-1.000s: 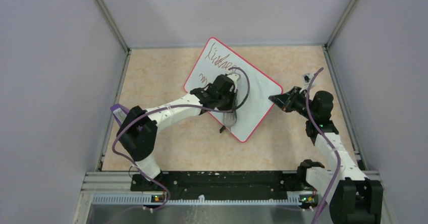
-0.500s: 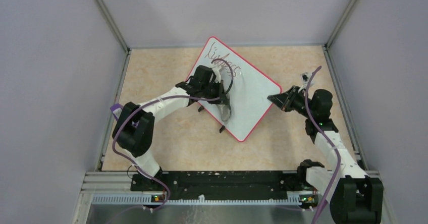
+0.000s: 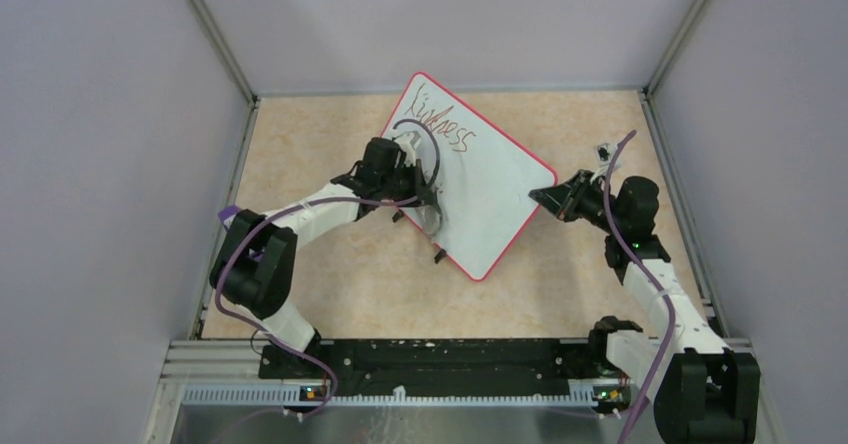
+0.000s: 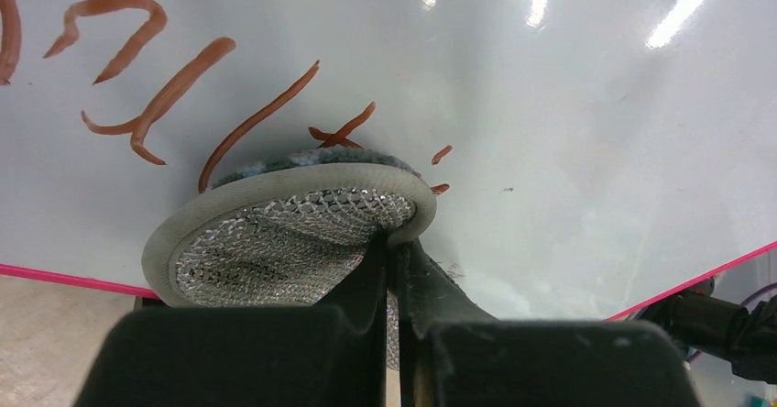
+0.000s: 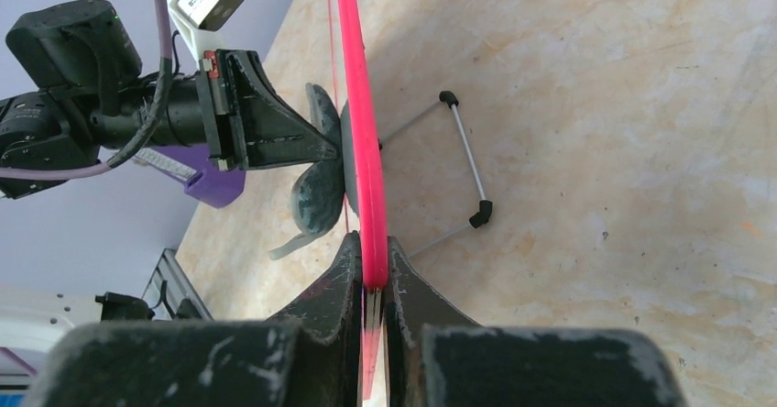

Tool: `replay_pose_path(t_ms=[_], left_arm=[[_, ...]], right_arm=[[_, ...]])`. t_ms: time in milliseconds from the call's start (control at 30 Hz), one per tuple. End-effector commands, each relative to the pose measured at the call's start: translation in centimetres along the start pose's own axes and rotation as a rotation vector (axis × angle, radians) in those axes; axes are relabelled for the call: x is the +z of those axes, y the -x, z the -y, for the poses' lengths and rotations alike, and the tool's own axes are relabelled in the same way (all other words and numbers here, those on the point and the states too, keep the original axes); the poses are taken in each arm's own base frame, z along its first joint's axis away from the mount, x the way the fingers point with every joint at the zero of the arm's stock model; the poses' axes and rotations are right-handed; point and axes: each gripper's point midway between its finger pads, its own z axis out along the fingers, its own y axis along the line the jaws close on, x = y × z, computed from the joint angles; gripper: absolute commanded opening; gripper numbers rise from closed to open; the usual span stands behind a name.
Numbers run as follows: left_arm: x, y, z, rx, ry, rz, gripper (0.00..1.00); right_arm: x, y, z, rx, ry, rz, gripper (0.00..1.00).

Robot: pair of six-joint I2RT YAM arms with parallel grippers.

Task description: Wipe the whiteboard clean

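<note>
The whiteboard (image 3: 490, 189) stands tilted on the table, white with a red-pink rim and two black feet. Red-brown handwriting (image 3: 445, 124) runs along its far part; strokes also show in the left wrist view (image 4: 147, 104). My left gripper (image 3: 425, 204) is shut on a grey mesh wiping pad (image 4: 284, 237) and presses it against the board's left part (image 4: 568, 104). My right gripper (image 3: 545, 194) is shut on the board's right rim (image 5: 362, 150), seen edge-on. The pad (image 5: 321, 187) also shows in the right wrist view, against the board.
The board's wire stand with black feet (image 5: 467, 164) rests on the beige table (image 3: 320, 144). Grey walls close in the left, far and right sides. A purple thing by the left wall shows beyond the board.
My left gripper has dragged the pad leftward and farther across the board, uncovering more of the handwriting. The right gripper has kept its hold on the rim.
</note>
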Motion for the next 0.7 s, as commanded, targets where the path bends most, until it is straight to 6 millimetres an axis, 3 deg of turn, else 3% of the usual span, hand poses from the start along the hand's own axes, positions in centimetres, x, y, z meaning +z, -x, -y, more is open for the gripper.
replay_pose_path(t_ms=[0, 300, 367, 533, 667], left_arm=[[0.9, -0.2, -1.0, 0.048, 0.092, 0.054, 0.00], [3.4, -4.2, 8.8, 0.187, -0.030, -0.009, 0.00], [3.5, -4.7, 10.1, 0.175, -0.069, -0.017, 0.00], [3.0, -5.3, 10.6, 0.159, -0.095, -0.010, 0.00], [2.2, -5.7, 8.9, 0.164, -0.038, 0.000, 0.00]], right_arm=[[-0.1, -3.6, 0.5, 0.008, 0.001, -0.134, 0.00], [-0.1, -3.9, 0.3, 0.005, 0.008, -0.140, 0.00], [-0.1, -3.9, 0.3, 0.004, 0.009, -0.140, 0.00], [-0.1, -4.0, 0.3, 0.006, 0.010, -0.142, 0.00], [0.0, -4.1, 0.3, 0.004, 0.011, -0.141, 0.00]])
